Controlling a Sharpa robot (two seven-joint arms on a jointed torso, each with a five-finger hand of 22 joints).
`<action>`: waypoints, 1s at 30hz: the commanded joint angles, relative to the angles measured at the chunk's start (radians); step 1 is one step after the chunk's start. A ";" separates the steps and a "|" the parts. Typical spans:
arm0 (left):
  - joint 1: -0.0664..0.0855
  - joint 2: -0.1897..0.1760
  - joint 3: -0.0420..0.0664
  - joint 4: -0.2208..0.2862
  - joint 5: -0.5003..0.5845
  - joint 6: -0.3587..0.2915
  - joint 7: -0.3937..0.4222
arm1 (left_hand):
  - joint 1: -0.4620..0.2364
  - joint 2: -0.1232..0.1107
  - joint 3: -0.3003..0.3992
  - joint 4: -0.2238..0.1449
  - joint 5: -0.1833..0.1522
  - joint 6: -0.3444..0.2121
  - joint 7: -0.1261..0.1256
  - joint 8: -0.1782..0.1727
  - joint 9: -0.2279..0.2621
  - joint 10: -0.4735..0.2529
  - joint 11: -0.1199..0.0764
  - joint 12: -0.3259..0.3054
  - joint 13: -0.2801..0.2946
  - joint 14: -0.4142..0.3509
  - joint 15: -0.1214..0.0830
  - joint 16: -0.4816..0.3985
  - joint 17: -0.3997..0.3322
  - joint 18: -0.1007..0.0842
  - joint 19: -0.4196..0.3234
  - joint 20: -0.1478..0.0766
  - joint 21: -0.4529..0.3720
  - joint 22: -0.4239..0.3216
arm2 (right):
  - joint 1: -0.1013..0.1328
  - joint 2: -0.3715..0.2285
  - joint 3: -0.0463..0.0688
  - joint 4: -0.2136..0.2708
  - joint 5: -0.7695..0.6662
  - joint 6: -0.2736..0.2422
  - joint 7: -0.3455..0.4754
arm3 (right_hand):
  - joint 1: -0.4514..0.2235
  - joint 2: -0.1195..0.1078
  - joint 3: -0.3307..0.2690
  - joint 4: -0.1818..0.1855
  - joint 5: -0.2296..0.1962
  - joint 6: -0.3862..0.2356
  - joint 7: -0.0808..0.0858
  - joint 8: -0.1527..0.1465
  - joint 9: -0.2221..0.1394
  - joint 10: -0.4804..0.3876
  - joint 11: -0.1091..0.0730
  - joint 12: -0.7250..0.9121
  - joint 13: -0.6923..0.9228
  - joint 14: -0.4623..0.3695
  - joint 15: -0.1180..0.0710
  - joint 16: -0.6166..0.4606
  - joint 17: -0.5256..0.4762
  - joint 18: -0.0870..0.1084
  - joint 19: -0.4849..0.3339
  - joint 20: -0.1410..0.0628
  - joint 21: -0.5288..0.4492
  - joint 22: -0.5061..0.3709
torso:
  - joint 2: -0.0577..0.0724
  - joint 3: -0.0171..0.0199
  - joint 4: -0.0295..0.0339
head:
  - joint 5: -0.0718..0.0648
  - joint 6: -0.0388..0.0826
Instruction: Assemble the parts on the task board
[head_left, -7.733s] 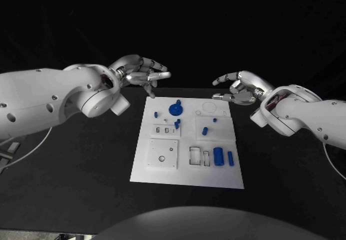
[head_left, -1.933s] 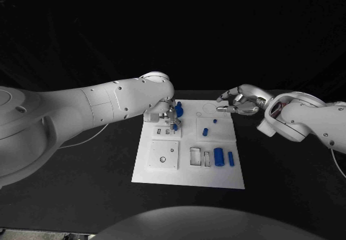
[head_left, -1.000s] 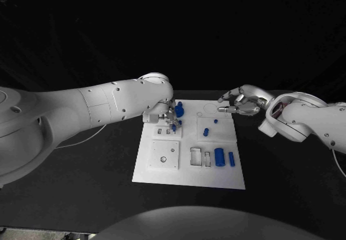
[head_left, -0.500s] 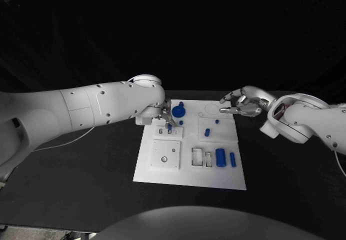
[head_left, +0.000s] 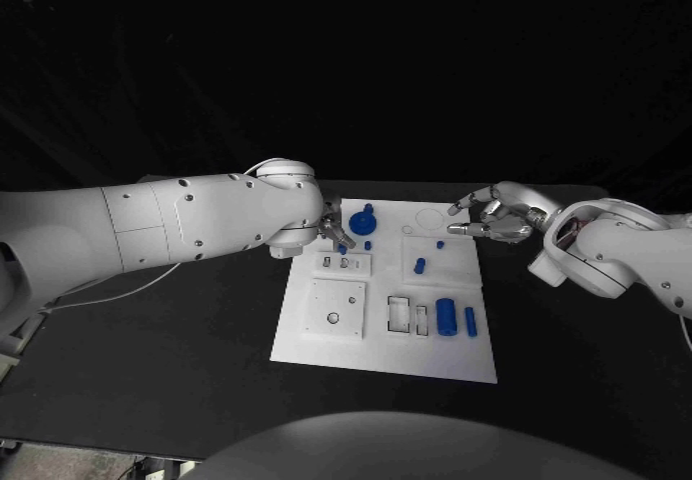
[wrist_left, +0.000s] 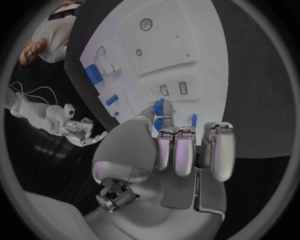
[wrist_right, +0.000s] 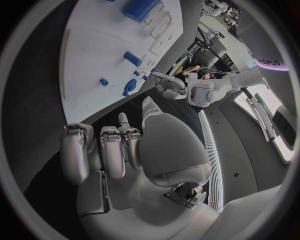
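Observation:
The white task board (head_left: 329, 342) lies mid-table. My left hand (head_left: 333, 228) hovers over its far left part, beside the round blue knob (head_left: 361, 217). It pinches a small blue peg (wrist_left: 159, 107) between thumb and fingertip above the small slotted block (head_left: 343, 263). My right hand (head_left: 489, 216) floats over the board's far right corner with fingers loosely curled and nothing in them. A short blue peg (head_left: 420, 266), a thick blue cylinder (head_left: 446, 315) and a thin blue one (head_left: 469, 320) lie on the board's right half.
Two empty rectangular slots (head_left: 402, 313) sit left of the thick cylinder. A square plate with a small hole (head_left: 335, 304) takes up the board's near left. Black table (head_left: 173, 340) surrounds the board (wrist_right: 100, 45) on all sides.
My left hand has come down from beyond the far edge onto the board's far left part and now pinches a blue peg. My right hand has barely moved. The camera has shifted a little.

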 joint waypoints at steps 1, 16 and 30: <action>-0.006 -0.006 0.000 0.013 -0.018 -0.089 0.013 | -0.010 0.001 0.002 0.008 -0.004 0.003 0.001 -0.006 -0.001 0.100 0.003 -0.003 0.263 0.103 -0.007 0.003 0.263 -0.012 0.093 -0.008 0.003 0.253 | -0.003 0.003 0.000 -0.002 0.000 0.003 0.014 | 0.009 -0.003 0.000 -0.005 -0.001 -0.004 0.000 -0.007 -0.001 0.105 0.008 0.004 0.263 0.103 0.006 0.003 0.263 0.007 -0.005 0.002 -0.005 0.214 | -0.002 0.0004 -0.0009 | 0.003 0.000; -0.034 -0.019 -0.002 0.024 0.008 -0.107 0.013 | -0.013 0.001 0.007 0.017 -0.003 0.007 0.000 -0.010 0.000 0.100 0.003 -0.003 0.263 0.103 -0.007 0.003 0.263 -0.011 0.092 -0.009 0.002 0.251 | -0.010 0.011 0.000 -0.010 0.005 -0.005 0.026 | 0.010 -0.003 0.000 -0.005 -0.001 -0.004 0.000 -0.007 -0.001 0.105 0.008 0.004 0.263 0.103 0.006 0.003 0.263 0.007 -0.006 0.002 -0.006 0.214 | -0.002 0.0011 -0.0013 | 0.014 0.000; -0.044 -0.023 -0.002 0.022 0.013 -0.071 0.010 | -0.010 0.001 0.015 0.019 0.005 0.011 -0.002 -0.012 0.001 0.100 0.001 -0.003 0.263 0.103 -0.008 0.003 0.263 -0.009 0.085 -0.009 -0.003 0.245 | -0.012 0.013 0.000 -0.013 0.007 -0.003 0.026 | 0.011 -0.003 0.000 -0.006 -0.001 -0.004 0.000 -0.007 -0.002 0.105 0.008 0.004 0.263 0.103 0.006 0.003 0.263 0.007 -0.005 0.002 -0.006 0.214 | 0.000 0.0005 -0.0010 | 0.016 0.000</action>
